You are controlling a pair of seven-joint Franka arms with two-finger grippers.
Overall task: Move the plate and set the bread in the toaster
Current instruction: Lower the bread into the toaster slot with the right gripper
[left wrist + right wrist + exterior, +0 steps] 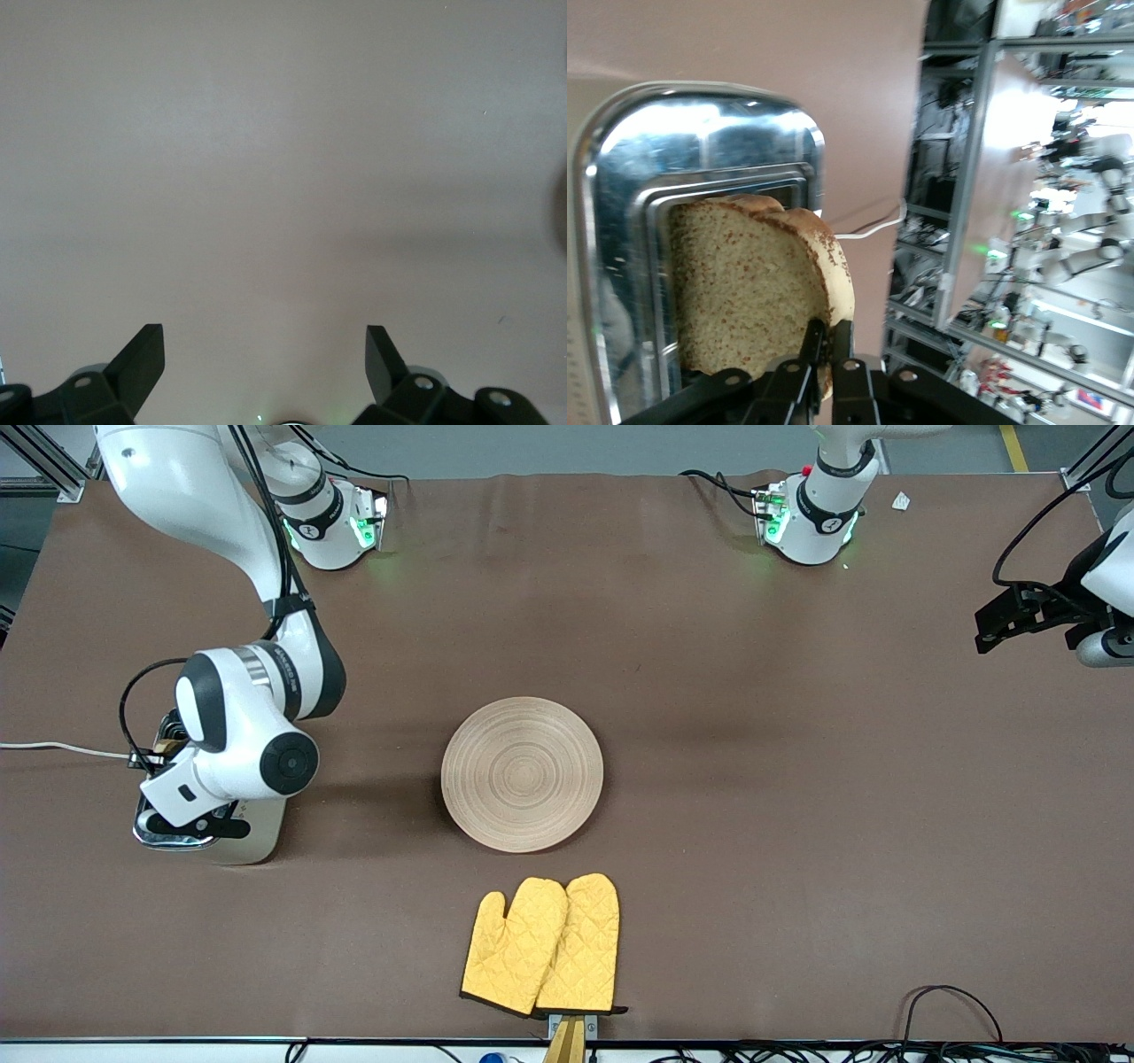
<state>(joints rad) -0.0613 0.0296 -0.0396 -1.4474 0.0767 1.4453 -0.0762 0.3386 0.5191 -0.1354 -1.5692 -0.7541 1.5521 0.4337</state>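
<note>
We see the right gripper [824, 354] over the toaster [700, 150], at the right arm's end of the table, its fingers pinching the bread [744, 283], a brown wholegrain slice with darker crust standing upright in a slot of the shiny chrome top. The pale ringed plate [523, 774] lies mid-table, yellow oven mitts [542, 946] nearer the camera. The left gripper [266, 354] waits, fingers spread wide, over bare table.

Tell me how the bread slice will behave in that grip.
The bread looks soft and light, so the right gripper, pinching its crust edge, may dent or tear it. It seems stiff enough to stay flat over the toaster slot.
</note>
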